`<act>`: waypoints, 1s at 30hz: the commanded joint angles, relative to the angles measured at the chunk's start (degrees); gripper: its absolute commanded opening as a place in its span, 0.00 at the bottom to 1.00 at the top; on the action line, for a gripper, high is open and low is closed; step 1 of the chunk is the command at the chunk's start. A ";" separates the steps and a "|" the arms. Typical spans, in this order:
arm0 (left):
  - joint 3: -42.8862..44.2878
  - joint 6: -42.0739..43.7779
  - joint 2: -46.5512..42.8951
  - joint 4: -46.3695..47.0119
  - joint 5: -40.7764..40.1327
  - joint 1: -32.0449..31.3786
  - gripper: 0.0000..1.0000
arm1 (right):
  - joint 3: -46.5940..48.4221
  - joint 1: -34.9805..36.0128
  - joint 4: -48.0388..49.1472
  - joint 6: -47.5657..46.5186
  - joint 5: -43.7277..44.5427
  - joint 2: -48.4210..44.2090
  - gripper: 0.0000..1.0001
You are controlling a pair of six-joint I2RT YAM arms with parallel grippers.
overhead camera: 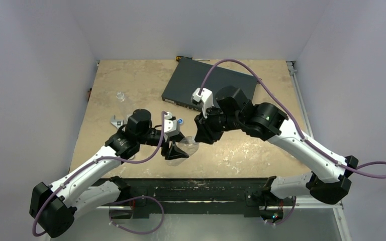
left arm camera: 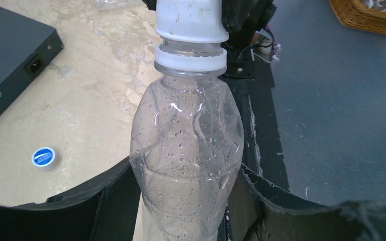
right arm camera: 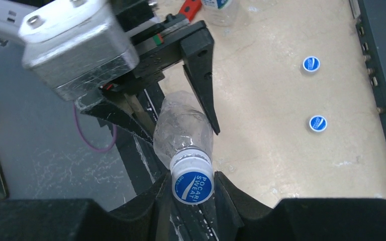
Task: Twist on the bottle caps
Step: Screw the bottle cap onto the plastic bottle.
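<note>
My left gripper (overhead camera: 177, 150) is shut on the body of a clear, droplet-covered bottle (left arm camera: 186, 150) and holds it on its side above the table. My right gripper (overhead camera: 202, 136) is shut on the blue-topped cap (right arm camera: 193, 186) that sits on this bottle's neck, just above the white neck ring (left arm camera: 191, 57). The cap's white ribbed side (left arm camera: 191, 20) shows in the left wrist view. In the right wrist view the bottle (right arm camera: 183, 130) lies between the left fingers (right arm camera: 201, 75). Two loose caps (right arm camera: 310, 64) (right arm camera: 317, 123) lie on the table; one shows in the left wrist view (left arm camera: 44, 157).
A flat black box (overhead camera: 208, 85) lies at the back centre, with a screwdriver (overhead camera: 191, 58) behind it. Another clear bottle (overhead camera: 120, 95) stands at the back left. A grey wrench (overhead camera: 115, 120) lies beside the left arm. A wicker basket (left arm camera: 367, 12) sits beyond the table's front edge.
</note>
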 commanded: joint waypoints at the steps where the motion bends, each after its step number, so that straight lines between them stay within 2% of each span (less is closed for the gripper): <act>1: 0.62 -0.66 -3.69 8.62 -10.26 0.31 0.17 | 0.40 0.45 -2.03 7.20 2.83 1.33 0.12; 8: 2.00 1.71 -4.11 19.57 -26.45 0.04 0.17 | 5.36 0.29 -4.08 20.17 6.42 6.52 0.09; 12: 3.59 6.33 -2.29 24.70 -35.70 -2.11 0.17 | 8.45 -1.70 -6.46 26.17 6.81 10.53 0.07; 17: 5.16 14.12 0.17 30.87 -50.62 -6.73 0.16 | 5.22 -6.51 -4.80 33.25 4.02 11.96 0.05; 22: 4.27 21.36 3.89 38.76 -62.27 -11.65 0.15 | 2.96 -9.05 -1.99 39.51 1.37 14.59 0.05; 26: 2.50 26.25 6.31 44.16 -67.29 -14.87 0.15 | 0.73 -9.56 1.58 46.10 -2.50 16.76 0.03; 30: 1.23 29.44 7.29 45.88 -68.98 -16.68 0.14 | 1.59 -9.95 3.29 50.73 -5.31 18.61 0.03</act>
